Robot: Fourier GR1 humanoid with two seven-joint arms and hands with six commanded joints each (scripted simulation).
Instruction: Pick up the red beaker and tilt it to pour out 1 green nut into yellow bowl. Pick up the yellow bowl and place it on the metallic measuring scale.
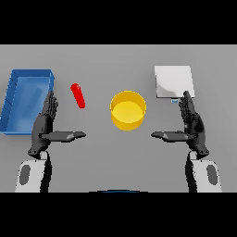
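I see both hands, left hand (pixel 45 124) and right hand (pixel 191 123), open and empty, flanking the yellow bowl (pixel 127 110); red beaker (pixel 77 95) lies nearer my left, so I'd reach there.

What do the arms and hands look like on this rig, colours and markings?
Both match: the left hand and right hand are dark grey to black, with slim segmented fingers and a thumb. Forearms are white shells, each with a dark grey oval inset. No cables or lettering visible.

White-and-grey forearms end in each dark robot hand (pixel 45 125) (pixel 192 124).
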